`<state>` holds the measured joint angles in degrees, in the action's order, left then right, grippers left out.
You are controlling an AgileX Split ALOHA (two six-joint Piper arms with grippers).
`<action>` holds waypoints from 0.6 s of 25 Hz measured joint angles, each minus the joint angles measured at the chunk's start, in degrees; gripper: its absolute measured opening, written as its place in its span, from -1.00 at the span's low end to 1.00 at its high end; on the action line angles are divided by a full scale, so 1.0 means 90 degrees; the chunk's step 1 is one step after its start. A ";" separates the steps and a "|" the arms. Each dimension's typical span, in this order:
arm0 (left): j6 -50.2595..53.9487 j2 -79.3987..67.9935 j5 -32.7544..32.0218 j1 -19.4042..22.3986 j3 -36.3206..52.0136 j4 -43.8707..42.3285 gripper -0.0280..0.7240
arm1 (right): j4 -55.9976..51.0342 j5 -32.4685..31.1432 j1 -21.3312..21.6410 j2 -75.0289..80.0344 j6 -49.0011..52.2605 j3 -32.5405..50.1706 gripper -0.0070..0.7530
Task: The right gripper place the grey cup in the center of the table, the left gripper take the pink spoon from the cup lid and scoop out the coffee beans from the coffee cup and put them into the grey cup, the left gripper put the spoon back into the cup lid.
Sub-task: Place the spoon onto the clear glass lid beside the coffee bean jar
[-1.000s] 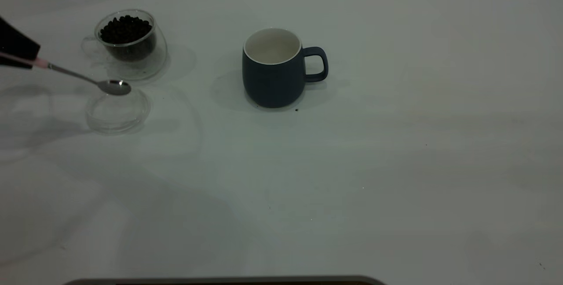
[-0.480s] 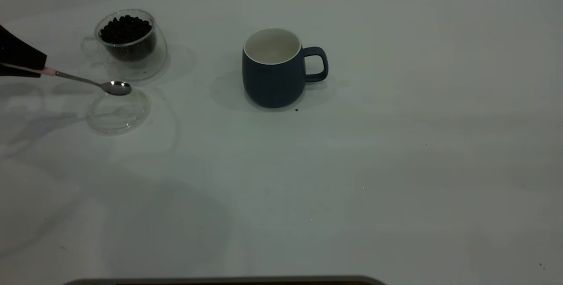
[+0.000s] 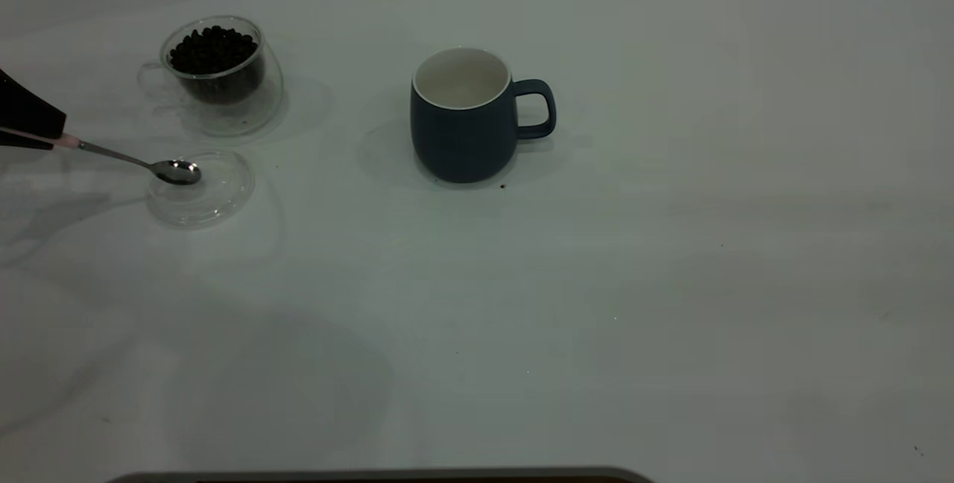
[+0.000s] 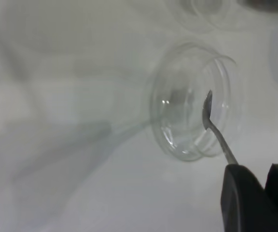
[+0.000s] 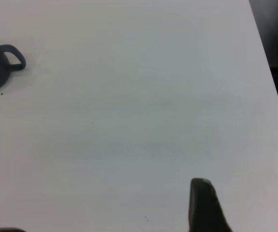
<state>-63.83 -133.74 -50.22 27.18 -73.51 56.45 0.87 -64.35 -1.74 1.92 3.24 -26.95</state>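
The left gripper point(image 3: 33, 125), jaws clenched on the pink spoon point(image 3: 123, 157) by its handle, points its bowl over the cup lid point(image 3: 216, 196), the coffee cup point(image 3: 216, 73) just beyond.

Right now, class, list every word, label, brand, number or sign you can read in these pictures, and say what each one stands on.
There are none to read.
The grey cup is plain, with no print showing.
The coffee cup and cup lid are clear glass, unmarked.
The pink spoon and the table carry no lettering.
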 joint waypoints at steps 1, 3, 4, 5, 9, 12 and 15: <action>-0.0043 0.0000 0.0038 0.0000 0.0000 0.0006 -0.62 | 0.0000 0.0000 0.0000 0.0000 0.0000 0.0000 0.21; -0.0077 -0.0056 0.0065 0.0000 0.0000 0.0074 -0.62 | 0.0000 0.0000 0.0000 0.0000 0.0000 0.0000 0.21; -0.0090 -0.0114 0.0071 0.0000 -0.0005 0.0117 -0.62 | 0.0000 0.0000 0.0000 0.0000 0.0000 0.0000 0.21; -0.0090 -0.0200 0.0087 0.0000 -0.0005 0.0140 -0.62 | 0.0000 0.0000 0.0000 0.0000 0.0000 0.0000 0.21; -0.0097 -0.0568 -0.0113 0.0000 -0.0005 0.0343 -0.62 | 0.0000 0.0000 0.0000 0.0000 0.0000 0.0000 0.21; -0.0181 -0.0723 -0.0206 0.0000 -0.0005 0.0484 -0.62 | 0.0000 0.0000 0.0000 0.0000 0.0000 0.0000 0.21; -0.0225 -0.0810 -0.0223 0.0000 -0.0007 0.0598 -0.62 | 0.0000 0.0000 0.0000 0.0000 0.0000 0.0000 0.21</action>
<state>-65.85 -141.04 -52.23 27.18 -73.57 61.83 0.87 -64.35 -1.74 1.92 3.24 -26.95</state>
